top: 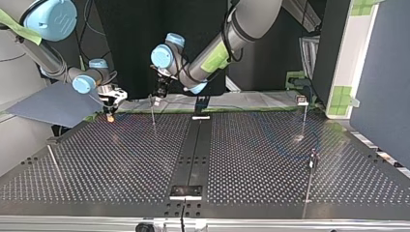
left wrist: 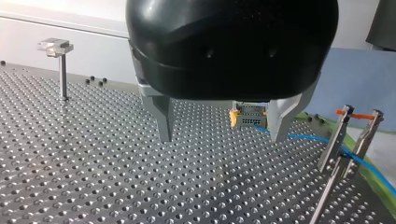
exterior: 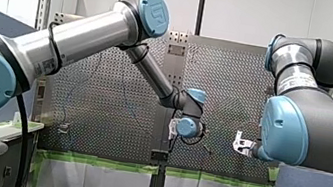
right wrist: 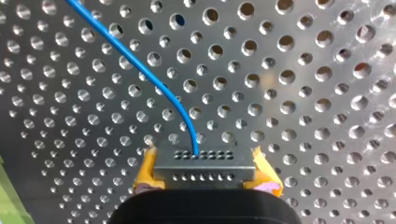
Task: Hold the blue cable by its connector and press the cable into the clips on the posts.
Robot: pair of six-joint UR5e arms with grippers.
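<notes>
Your left claw (left wrist: pixel 220 135) hangs open; your right claw (right wrist: pixel 205 175) grips the connector (right wrist: pixel 204 163), its pads (right wrist: pixel 145 171) visible on both sides of it.

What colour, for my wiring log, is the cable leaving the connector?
The cable is blue, clearest in right wrist view.

Blue joint cap (exterior: pixel 154 14): embossed logo, possibly "UR"

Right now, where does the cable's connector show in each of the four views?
Front view: too small to tell; it would be at my right gripper.
Top view: the connector in my right gripper, at the view's left.
Left wrist view: ahead of my left gripper, beyond its open fingers.
Right wrist view: clamped between the yellow pads.
Landmark: the blue cable leaving it, in both wrist views.
</notes>
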